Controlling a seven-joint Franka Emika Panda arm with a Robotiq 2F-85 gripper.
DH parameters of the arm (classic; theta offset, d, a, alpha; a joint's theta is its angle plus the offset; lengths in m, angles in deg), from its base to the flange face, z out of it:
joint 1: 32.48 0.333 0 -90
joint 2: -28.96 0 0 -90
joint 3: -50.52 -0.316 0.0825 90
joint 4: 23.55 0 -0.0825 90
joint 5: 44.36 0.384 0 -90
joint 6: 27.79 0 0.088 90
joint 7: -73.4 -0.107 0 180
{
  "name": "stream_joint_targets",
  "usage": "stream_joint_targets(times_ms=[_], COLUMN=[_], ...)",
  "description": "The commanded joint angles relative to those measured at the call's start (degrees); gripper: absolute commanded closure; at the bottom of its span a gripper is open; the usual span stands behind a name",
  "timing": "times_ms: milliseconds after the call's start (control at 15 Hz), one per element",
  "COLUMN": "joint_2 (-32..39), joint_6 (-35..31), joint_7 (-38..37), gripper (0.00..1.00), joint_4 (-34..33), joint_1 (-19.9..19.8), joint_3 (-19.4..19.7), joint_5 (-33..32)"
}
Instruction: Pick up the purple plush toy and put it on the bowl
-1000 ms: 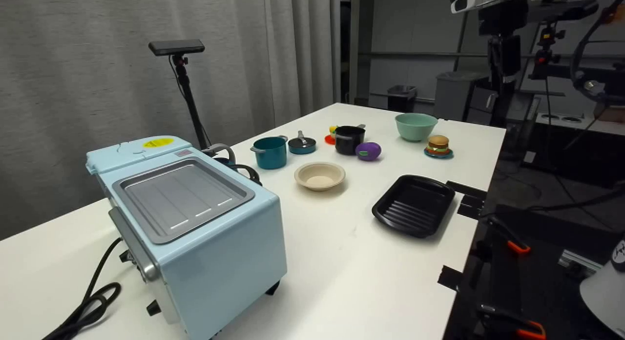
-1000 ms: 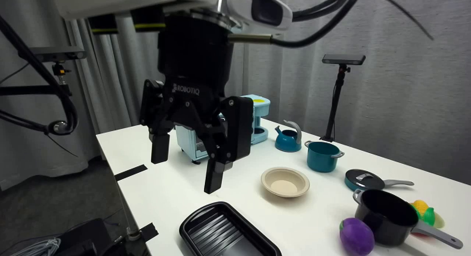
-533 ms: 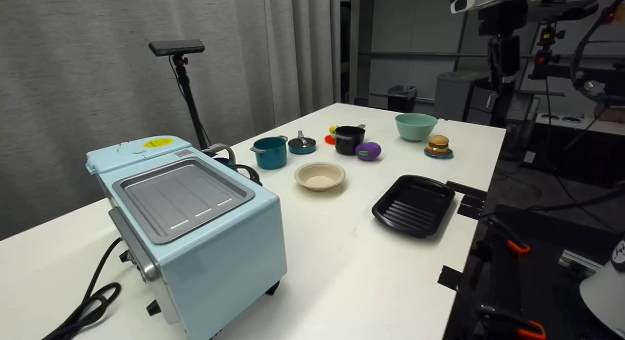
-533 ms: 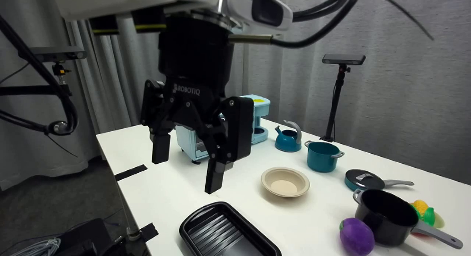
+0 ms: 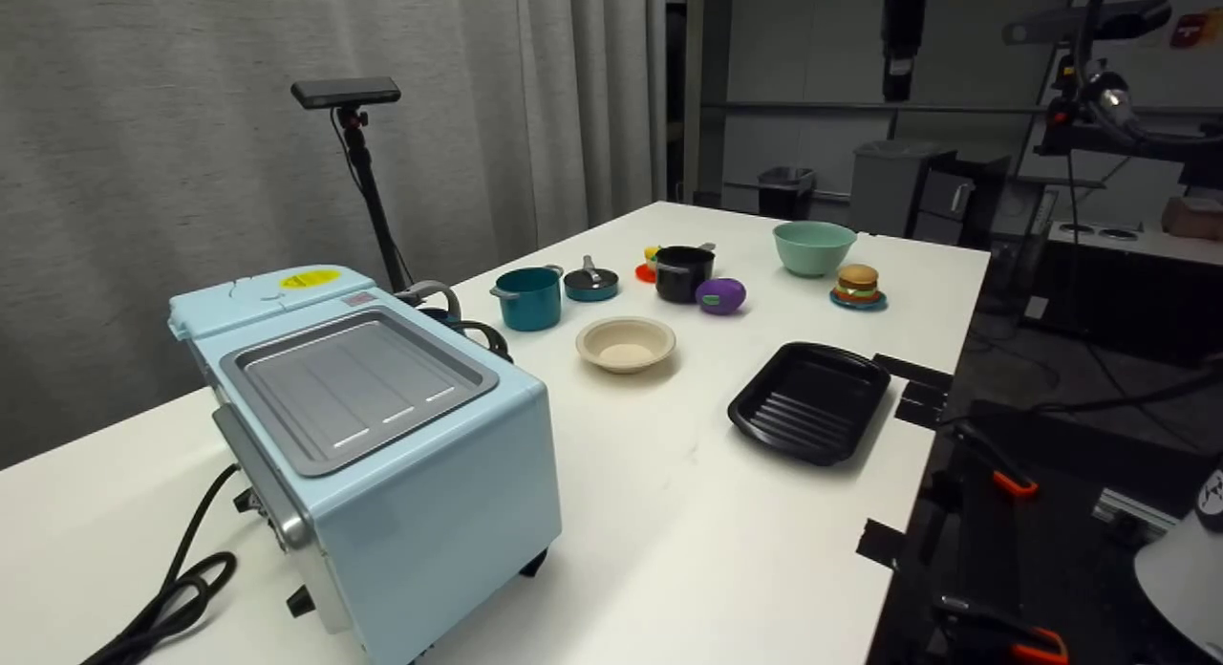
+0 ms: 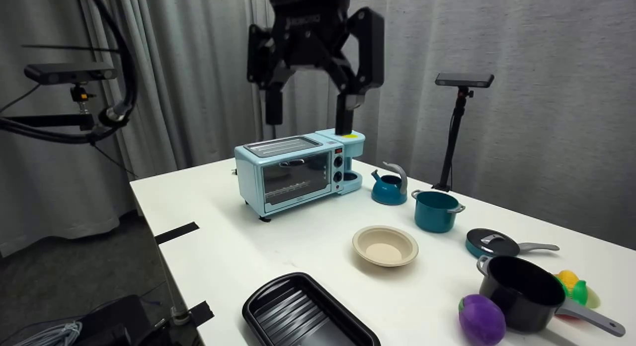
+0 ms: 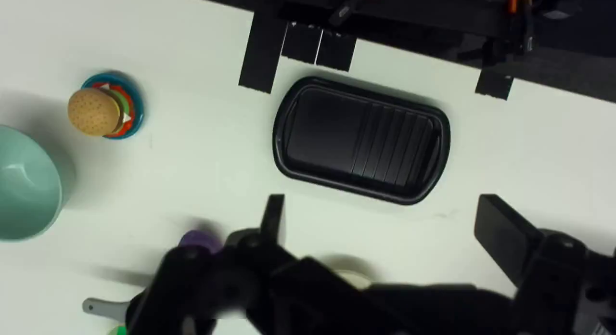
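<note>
The purple plush toy (image 5: pixel 721 296) lies on the white table against the black pot, with a green patch at one end. It also shows in an exterior view (image 6: pixel 481 320) and, partly hidden by the gripper, in the wrist view (image 7: pixel 199 239). The shallow beige bowl (image 5: pixel 626 345) stands upright and empty in both exterior views (image 6: pixel 385 247). In the wrist view only a sliver of its rim (image 7: pixel 355 278) shows behind the gripper. My gripper (image 6: pixel 309 127) is open and empty, high above the table. Its fingers stand wide apart in the wrist view (image 7: pixel 382 214).
A black ridged tray (image 7: pixel 361 140) lies near the table edge. The black pot (image 6: pixel 521 294) touches the toy. A teal pot (image 6: pixel 435 212), a lidded pan (image 6: pixel 492 242), a pale green bowl (image 5: pixel 814 248), a toy burger (image 5: pixel 857 283) and a blue toaster oven (image 6: pixel 293 174) also stand on the table.
My gripper has risen and shifted, up and to the right in an exterior view where it had hung lower. It stays open. The toy and bowl have not moved.
</note>
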Motion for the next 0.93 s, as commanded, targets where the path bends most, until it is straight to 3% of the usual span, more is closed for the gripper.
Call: stream_joint_targets(times_ms=[0,333,867], joint_2=[11.38,21.30,32.88], joint_6=[1.93,-1.40,-13.70], joint_7=[-1.44,-3.83,-7.53], gripper=[0.00,0.00,0.00], joint_4=[-12.60,-18.61,-20.86], joint_1=[0.28,-2.53,-7.66], joint_3=[-0.46,0.52,1.70], joint_5=[1.41,0.72,3.29])
